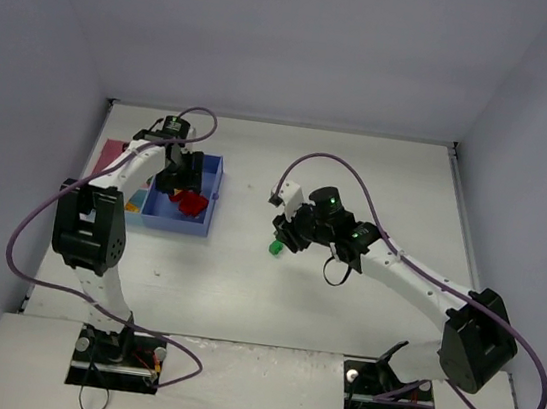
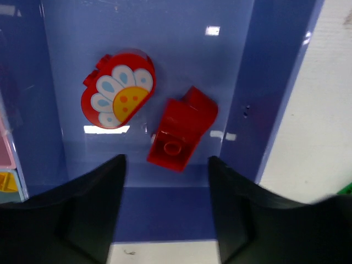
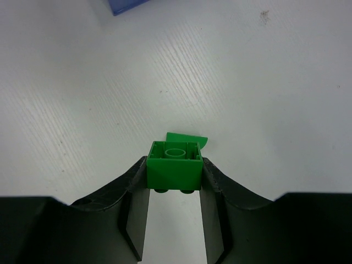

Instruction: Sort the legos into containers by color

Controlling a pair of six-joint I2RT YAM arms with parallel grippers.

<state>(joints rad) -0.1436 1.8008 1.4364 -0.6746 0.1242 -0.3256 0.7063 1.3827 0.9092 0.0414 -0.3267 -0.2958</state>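
Left gripper hangs over the blue tray, jaws spread, nothing between them. On the tray floor below lie two red bricks, near each other but apart: a rounded one with a flower print and a sloped one lying tipped on its side. A yellow piece shows at the left edge in a neighbouring compartment; which one, I cannot tell.

Right gripper is mid-table, well apart from the trays, pinching a green brick across its side walls, hollow side toward the camera, over bare table. A green sliver behind it may be part of the same brick or a second piece – unclear.

Risks, as judged:
- The hold on the green brick sits at the fingertips only, so a fast swing could twist it loose.
- Its tray lies on the left, where the left arm already stands over the containers – both arms there at once could clash.
- If the spread left jaws dip, a finger could knock the sloped red brick against the wall or over it.
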